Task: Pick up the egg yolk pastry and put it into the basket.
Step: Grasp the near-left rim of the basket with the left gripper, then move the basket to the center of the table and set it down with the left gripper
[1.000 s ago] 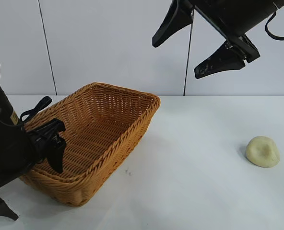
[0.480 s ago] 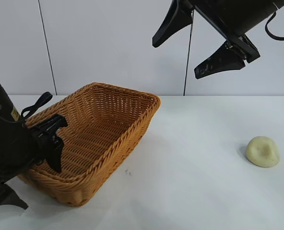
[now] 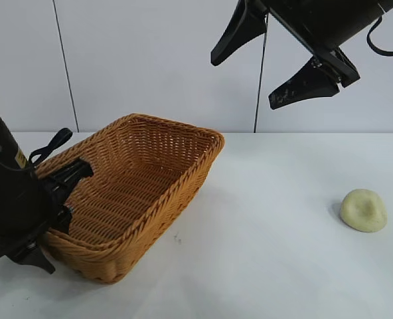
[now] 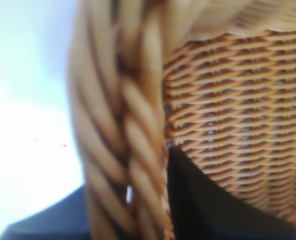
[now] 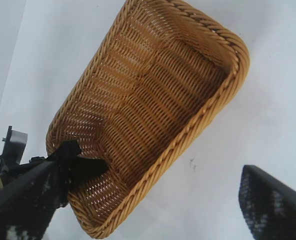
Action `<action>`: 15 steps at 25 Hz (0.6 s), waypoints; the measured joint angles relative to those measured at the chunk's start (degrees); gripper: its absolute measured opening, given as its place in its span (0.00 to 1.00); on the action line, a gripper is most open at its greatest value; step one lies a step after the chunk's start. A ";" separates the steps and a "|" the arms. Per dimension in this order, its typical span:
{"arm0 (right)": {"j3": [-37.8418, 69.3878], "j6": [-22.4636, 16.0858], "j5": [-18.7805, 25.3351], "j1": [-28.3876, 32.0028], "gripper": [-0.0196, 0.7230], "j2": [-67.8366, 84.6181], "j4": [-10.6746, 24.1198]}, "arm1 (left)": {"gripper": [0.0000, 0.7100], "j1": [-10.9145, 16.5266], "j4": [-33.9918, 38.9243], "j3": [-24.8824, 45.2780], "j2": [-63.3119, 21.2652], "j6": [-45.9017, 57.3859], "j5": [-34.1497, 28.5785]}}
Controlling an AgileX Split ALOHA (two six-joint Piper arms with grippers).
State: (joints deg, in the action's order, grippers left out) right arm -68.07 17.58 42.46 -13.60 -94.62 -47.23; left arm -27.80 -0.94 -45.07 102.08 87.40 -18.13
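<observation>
Exterior view shows the basket [image 3: 140, 193] on the white counter [image 3: 269, 252], toward the left side, with its long axis running diagonally from the near left to the far middle. The left gripper [image 3: 67, 199] sits at the basket's near-left end, its dark fingers straddling the braided rim, one inside the wall and one outside. In the left wrist view the rim [image 4: 123, 130] runs between the two dark fingers [image 4: 208, 205], so the gripper is pinching the basket's edge. The right wrist view agrees: a finger of the left gripper [image 5: 70, 167] reaches into the basket [image 5: 153, 110] at that end, against the inner wall.

The pastry [image 3: 363, 210] lies on the counter at the far right, well apart from the basket and touching nothing else. Its pale dome shows a shallow dent on top.

The right gripper [image 3: 273, 63] hangs high above the counter, over the space between basket and pastry, with its two black fingers spread wide and holding nothing. One of those fingers [image 5: 273, 210] shows at the edge of the right wrist view, above bare counter beside the basket.
</observation>
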 joint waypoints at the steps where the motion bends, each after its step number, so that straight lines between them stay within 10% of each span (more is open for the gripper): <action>1: 0.00 0.00 0.00 0.00 0.96 0.00 0.00 | 0.14 0.53 0.06 0.01 -0.29 -0.43 -0.21; 15: 0.00 0.00 0.00 0.00 0.96 0.00 0.06 | 0.14 12.37 -16.81 -12.82 -2.27 -44.08 -13.29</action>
State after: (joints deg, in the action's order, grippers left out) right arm -68.07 17.58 42.46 -13.60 -94.62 -47.17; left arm -15.43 -17.75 -57.89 99.81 43.32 -31.42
